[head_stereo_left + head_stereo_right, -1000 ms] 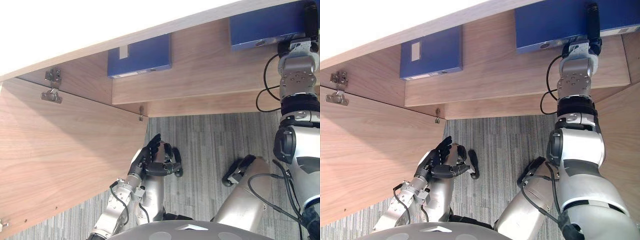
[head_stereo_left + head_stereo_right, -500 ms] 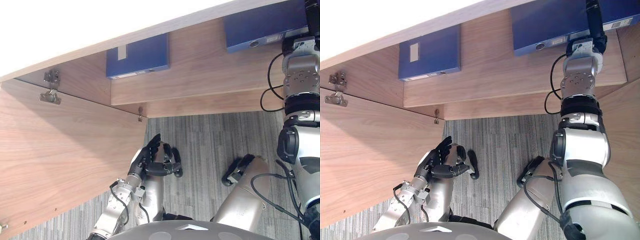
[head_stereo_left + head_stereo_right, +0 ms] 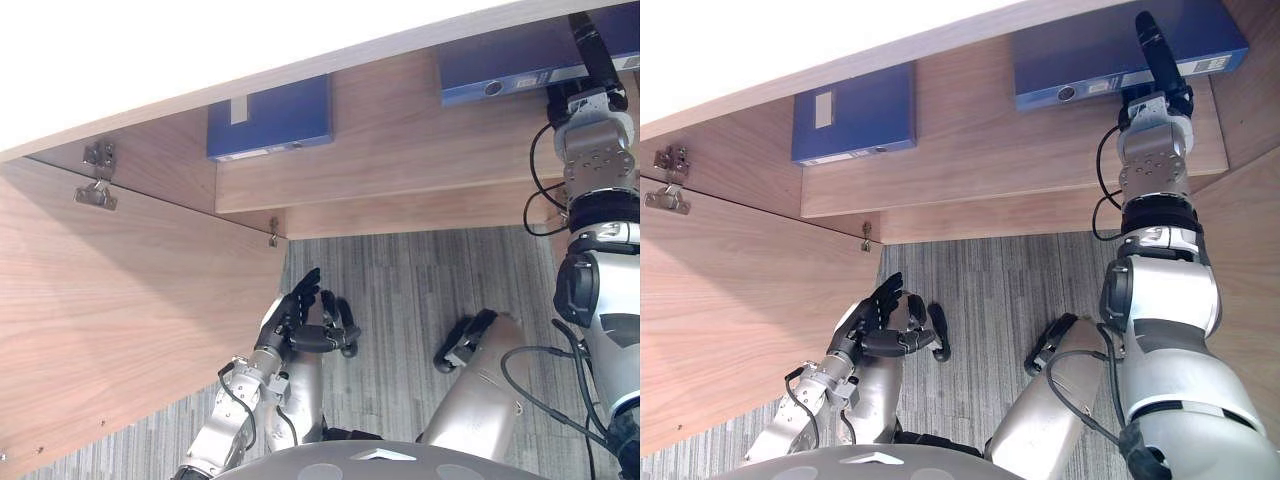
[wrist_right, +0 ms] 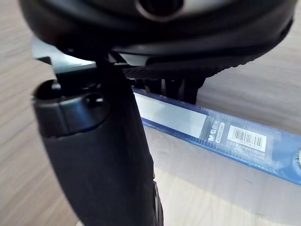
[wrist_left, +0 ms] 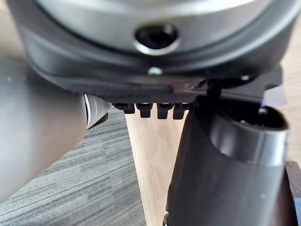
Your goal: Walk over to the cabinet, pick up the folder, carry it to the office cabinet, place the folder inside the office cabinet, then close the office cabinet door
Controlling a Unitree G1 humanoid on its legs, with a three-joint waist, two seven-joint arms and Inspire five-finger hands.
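Right robot hand (image 4: 94, 155), perhaps touching folder's (image 3: 1080, 50) spine label (image 4: 169, 117)

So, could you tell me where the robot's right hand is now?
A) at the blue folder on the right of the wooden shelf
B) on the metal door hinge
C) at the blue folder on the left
A: the right hand is at the right-hand blue folder on the wooden shelf.

The folder (image 4: 277, 153) spine carries a blank white label strip (image 4: 169, 115) and a barcode sticker (image 4: 247, 138) with small print; the second folder (image 3: 865, 120) bears a blank white label (image 3: 824, 110).
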